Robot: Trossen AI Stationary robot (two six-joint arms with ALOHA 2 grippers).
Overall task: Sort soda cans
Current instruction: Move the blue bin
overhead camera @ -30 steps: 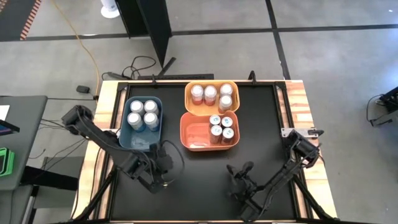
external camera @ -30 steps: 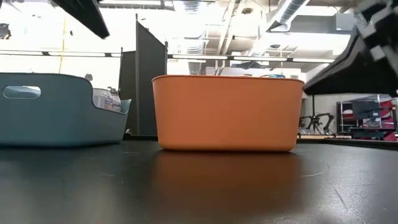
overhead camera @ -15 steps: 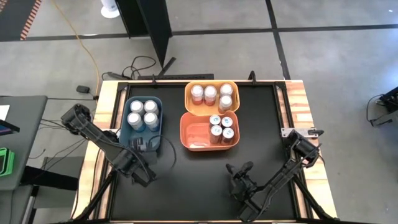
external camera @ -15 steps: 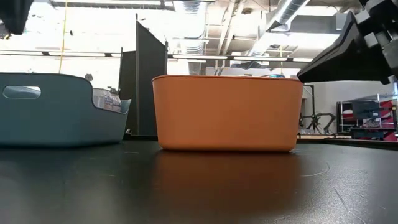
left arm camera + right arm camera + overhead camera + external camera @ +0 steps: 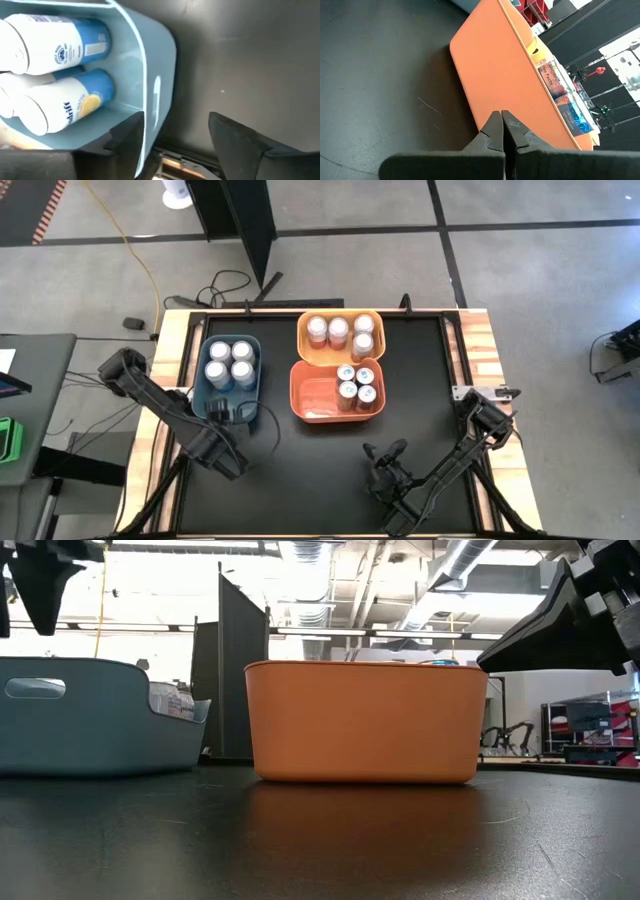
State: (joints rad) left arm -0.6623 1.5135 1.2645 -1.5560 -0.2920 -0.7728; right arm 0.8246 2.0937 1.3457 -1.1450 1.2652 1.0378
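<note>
The open left gripper (image 5: 175, 135) straddles the blue bin's (image 5: 255, 380) near wall, hiding its floor; beyond it four cans (image 5: 230, 363) stand.

three bins (image 5: 231, 376) stand mid-table, one left, two right, near bin (image 5: 338, 391) before far bin (image 5: 340, 334); cans (image 5: 229, 364) stand inside each.

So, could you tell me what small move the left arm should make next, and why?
Probably close on the blue bin's near wall and draw the bin slightly nearer. The left end effector is open and empty, straddling the bin's near wall, while four cans already stand inside. Closing the jaws would catch that wall.
</note>
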